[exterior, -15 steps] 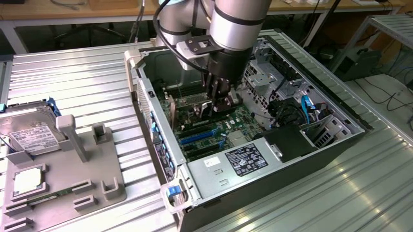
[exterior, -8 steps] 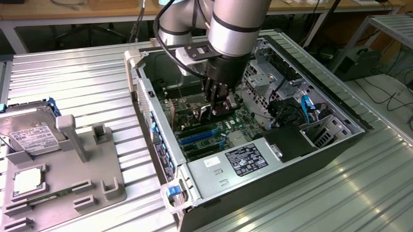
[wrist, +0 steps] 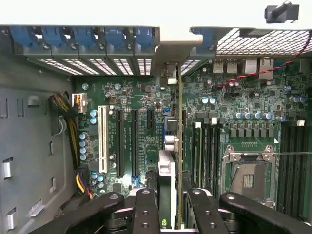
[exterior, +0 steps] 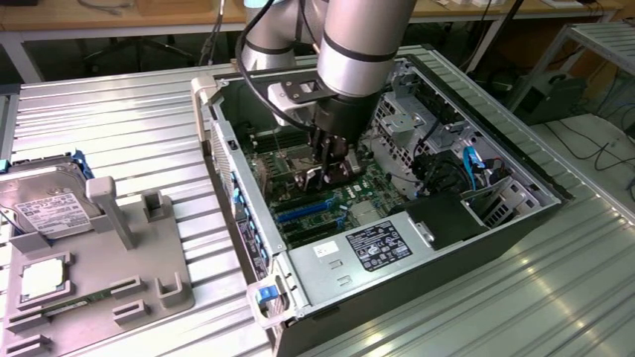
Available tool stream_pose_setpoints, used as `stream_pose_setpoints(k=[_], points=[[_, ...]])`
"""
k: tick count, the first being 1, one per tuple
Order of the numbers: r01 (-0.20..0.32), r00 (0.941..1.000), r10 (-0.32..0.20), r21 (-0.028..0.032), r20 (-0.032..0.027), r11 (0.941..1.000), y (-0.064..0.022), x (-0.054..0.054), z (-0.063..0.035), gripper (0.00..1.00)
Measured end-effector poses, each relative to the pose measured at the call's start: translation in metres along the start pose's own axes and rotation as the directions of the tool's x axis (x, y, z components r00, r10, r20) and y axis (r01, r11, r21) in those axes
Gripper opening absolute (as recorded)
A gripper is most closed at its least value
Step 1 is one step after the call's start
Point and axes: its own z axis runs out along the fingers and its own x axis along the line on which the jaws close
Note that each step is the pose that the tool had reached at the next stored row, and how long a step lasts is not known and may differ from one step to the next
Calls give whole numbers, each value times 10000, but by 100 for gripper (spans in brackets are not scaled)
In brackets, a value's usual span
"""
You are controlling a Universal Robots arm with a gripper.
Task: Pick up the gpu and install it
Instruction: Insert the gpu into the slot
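My gripper (exterior: 328, 165) is lowered into the open computer case (exterior: 427, 238), above the green motherboard (exterior: 332, 201). It is shut on the gpu (wrist: 167, 168), which the wrist view shows edge-on, clamped between the two black fingers (wrist: 146, 209). The card runs away from the fingers across the motherboard (wrist: 146, 102), and its silver bracket end (wrist: 170, 73) is at the case's rear slot wall. It stands upright beside the two long black expansion slots (wrist: 119, 144). In the exterior view the gpu (exterior: 314, 180) is a pale sliver under the fingers. Whether its lower edge sits in a slot is hidden.
A white slot (wrist: 102, 139), the CPU socket (wrist: 248, 175) and cable bundles (wrist: 66, 109) surround the card. Blue clips (wrist: 83, 36) line the rear wall. On the exterior view's left, a grey fixture (exterior: 139, 268) holds a silver hard drive (exterior: 44, 204) and a green memory stick (exterior: 74, 303).
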Motion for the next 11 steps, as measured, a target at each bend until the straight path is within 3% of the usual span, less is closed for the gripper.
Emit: stream_pose_setpoints(k=[11], points=[[-1, 10000, 1, -16, 3, 10000, 8, 6, 192, 28]])
